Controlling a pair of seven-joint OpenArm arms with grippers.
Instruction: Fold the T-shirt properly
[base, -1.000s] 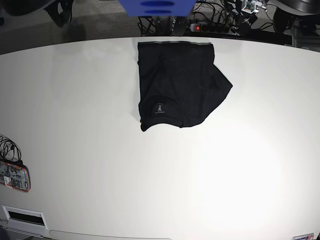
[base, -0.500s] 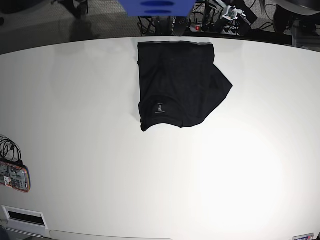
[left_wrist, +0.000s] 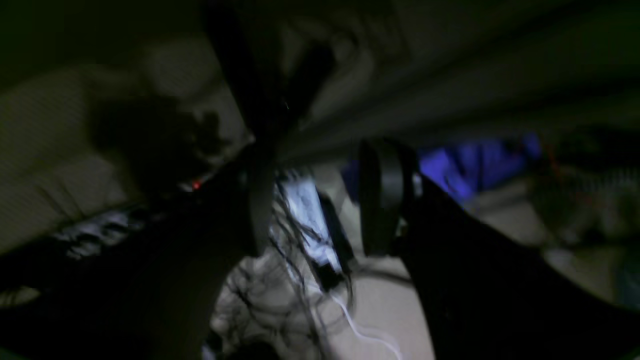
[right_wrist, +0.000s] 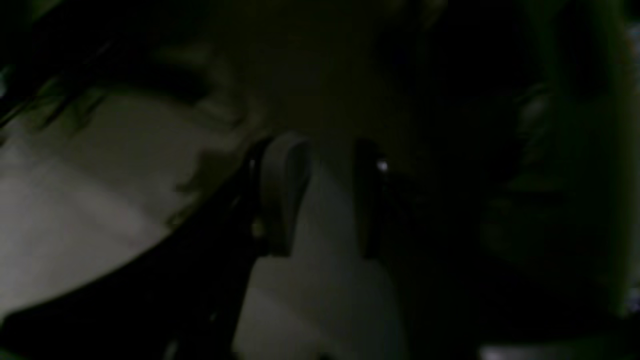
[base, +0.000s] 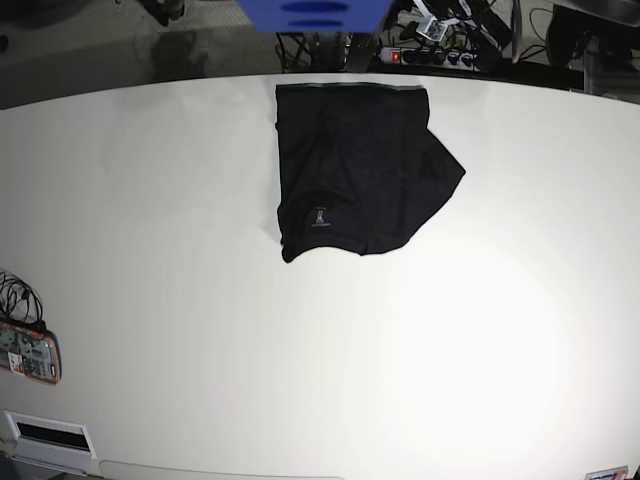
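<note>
Plainly, the T-shirt (base: 355, 170) lies folded into a compact dark block at the far middle of the white table (base: 180, 300), its straight hem running along the far edge and its small pale label mark (base: 318, 216) facing up near the front left corner. One side is square; the other juts outward in an angular, pointed flap, so the fold looks serviceable rather than crisp. Only parts of both arms show at the top edge of the base view, which suggests both are still clear of the cloth, but they are coming down and moving in, probably to work on it further.

The left gripper (left_wrist: 320, 200) hangs with its jaws apart and nothing between them; behind the gap is only a blurred tangle of cables (left_wrist: 300, 260) and floor, so it seems to point off the table. The right gripper (right_wrist: 320, 195) also shows a clear gap between its pale finger and its dark one, with only a pale surface behind; that view is very dim, so I would hedge, but nothing appears to be held.

The next step would probably be tucking that jutting side flat, approaching from the open table beside it.
</note>
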